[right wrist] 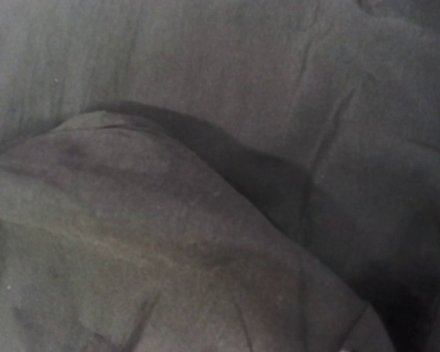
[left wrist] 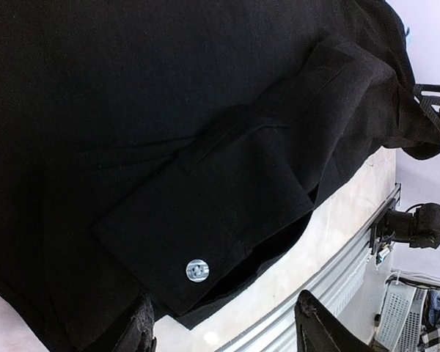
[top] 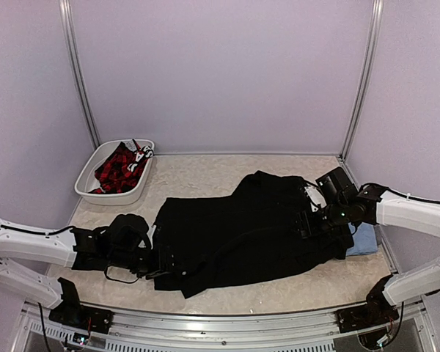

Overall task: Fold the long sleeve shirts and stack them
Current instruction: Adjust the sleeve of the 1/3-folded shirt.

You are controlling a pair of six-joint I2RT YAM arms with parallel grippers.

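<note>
Cuff (left wrist: 205, 242) of the black shirt (top: 242, 227), lying left-to-right across frame centre, sits between the parted, not yet clamped jaws of our left gripper (left wrist: 224, 334) at lower left; whether the right gripper (top: 312, 220) is open, we cannot tell.

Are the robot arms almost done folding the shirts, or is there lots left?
Lots left. Maybe done: the light blue shirt lies flat at the right, mostly hidden, so its fold is unclear. In hand: the black shirt lies spread and rumpled, with the left gripper at its buttoned cuff and the right gripper at its right end. Left: folding it and the red checked clothing in the bin, then stacking them all.
</note>
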